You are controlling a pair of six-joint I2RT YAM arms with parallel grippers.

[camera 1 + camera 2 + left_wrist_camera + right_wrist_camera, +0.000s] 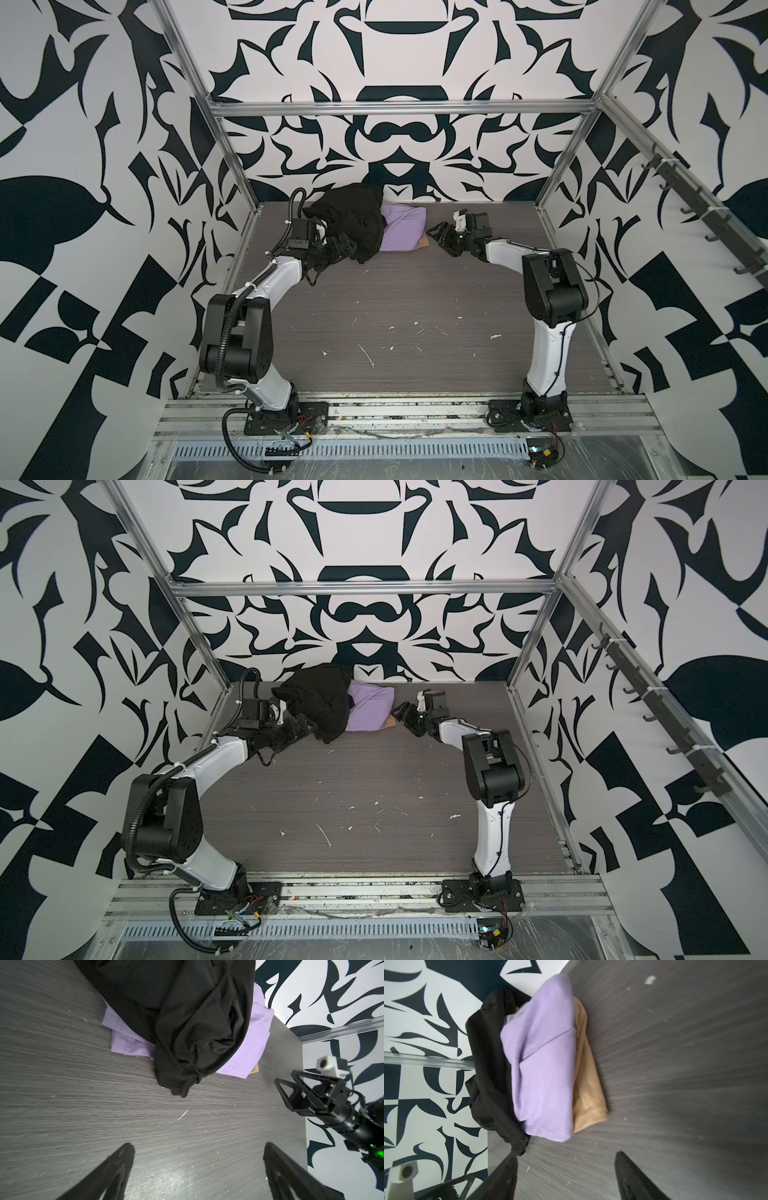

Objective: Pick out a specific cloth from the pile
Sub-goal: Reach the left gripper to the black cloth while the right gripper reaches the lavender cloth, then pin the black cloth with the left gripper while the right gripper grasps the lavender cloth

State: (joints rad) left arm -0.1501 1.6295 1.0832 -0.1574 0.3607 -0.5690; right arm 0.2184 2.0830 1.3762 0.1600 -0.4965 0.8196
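Scuffed table up front, then the arms. Left gripper is spread wide and empty, just short of the black garment. Right gripper — jaws apart, nothing between them — faces the pile at the back wall. The cloth lies sandwiched there, black above, tan garment beneath. Best bet, I'd say: pinch only the exposed lavender edge — clear of tan.

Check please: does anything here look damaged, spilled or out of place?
Only small things. The table has white scratches and flecks across its near half. The black garment lies crumpled over the purple cloth, hiding part of it.
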